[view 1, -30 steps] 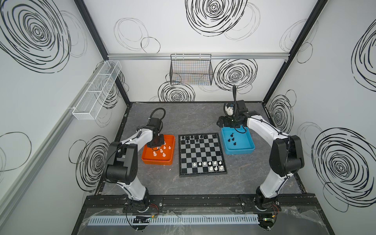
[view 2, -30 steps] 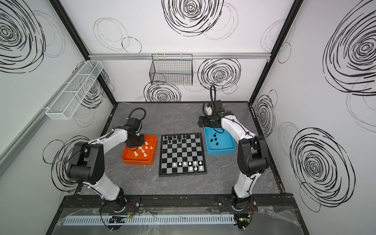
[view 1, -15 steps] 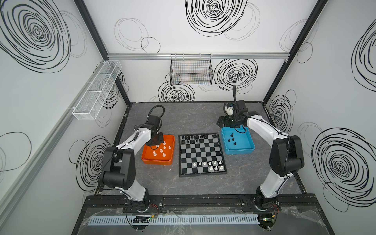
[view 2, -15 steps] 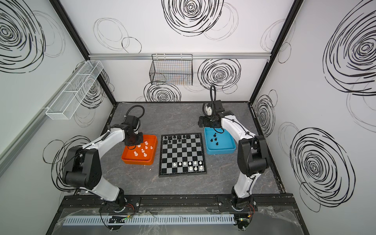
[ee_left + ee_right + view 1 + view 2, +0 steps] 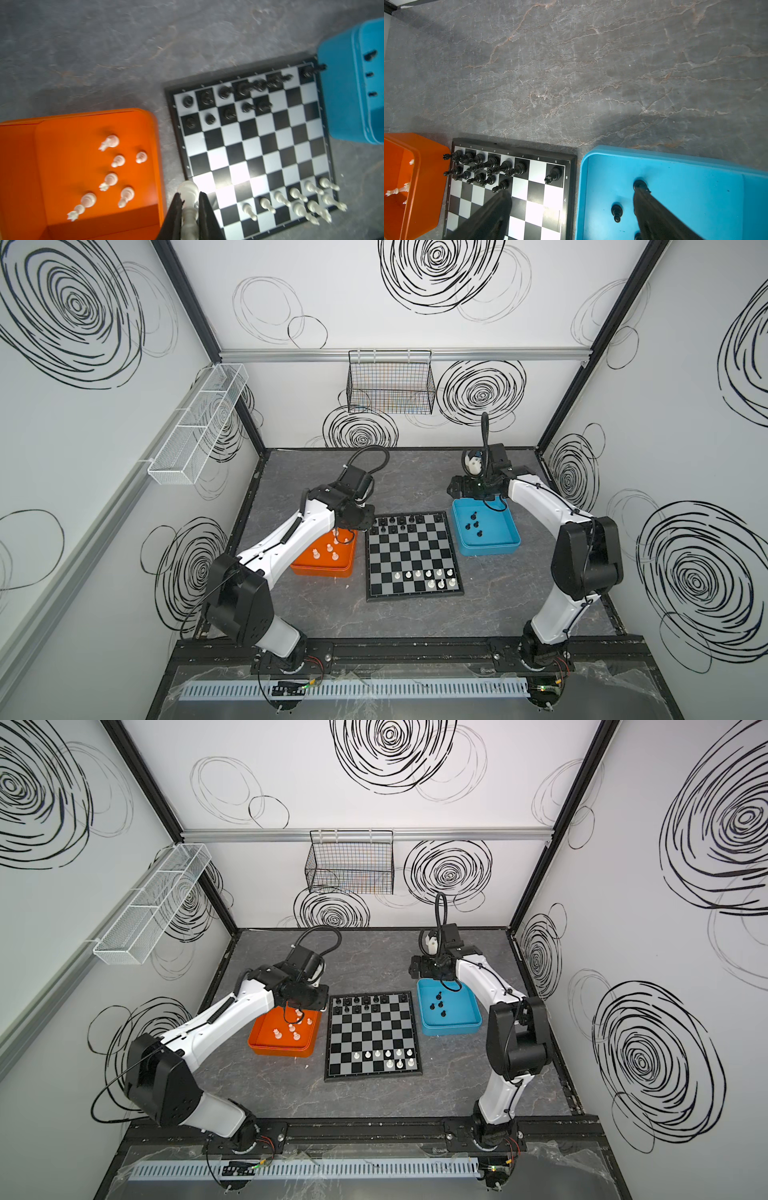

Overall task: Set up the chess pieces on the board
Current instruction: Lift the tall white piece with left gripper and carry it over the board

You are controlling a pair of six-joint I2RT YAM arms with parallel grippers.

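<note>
Board (image 5: pixel 259 145) part-set, chess pieces (image 5: pixel 118 161) left in orange tray (image 5: pixel 83 116) and blue tray (image 5: pixel 342 93); left tool (image 5: pixel 189 199) pinching white piece (image 5: pixel 188 192), right tool (image 5: pixel 572 189) spread.

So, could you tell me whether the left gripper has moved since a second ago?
Yes. The left gripper has shifted right, from over the orange plastic tray toward the far-left corner of the black-and-silver chequered board.
</note>
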